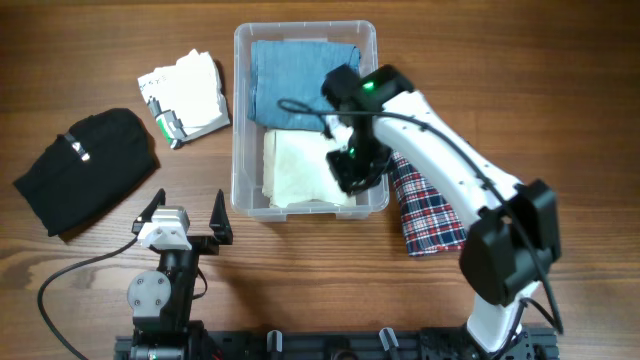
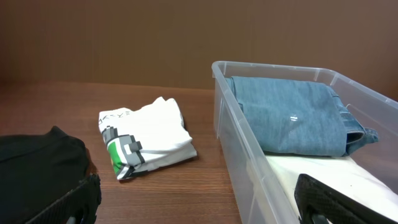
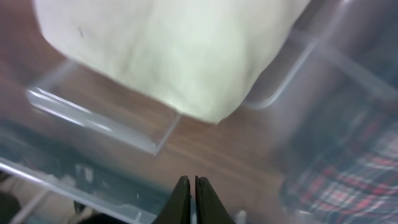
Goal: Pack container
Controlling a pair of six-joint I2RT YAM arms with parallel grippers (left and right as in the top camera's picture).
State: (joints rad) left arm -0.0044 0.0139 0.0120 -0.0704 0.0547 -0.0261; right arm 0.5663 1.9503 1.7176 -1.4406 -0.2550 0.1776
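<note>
The clear plastic container [image 1: 240,120] stands at the table's middle back. Inside lie a folded blue denim piece [image 1: 290,75] at the far end and a folded cream cloth [image 1: 295,170] at the near end; both also show in the left wrist view, denim [image 2: 286,115] and cream [image 2: 348,177]. My right gripper [image 1: 352,172] hangs over the container's near right corner, shut and empty; in its wrist view the fingers [image 3: 191,190] meet below the cream cloth [image 3: 168,50]. My left gripper [image 1: 185,215] is open and empty, left of the container's near corner [image 2: 249,155].
A red plaid cloth [image 1: 425,215] lies right of the container, partly under my right arm. A folded white printed shirt [image 1: 185,92] and a black garment [image 1: 85,165] lie to the left, also in the left wrist view as shirt [image 2: 146,137] and black garment [image 2: 37,165].
</note>
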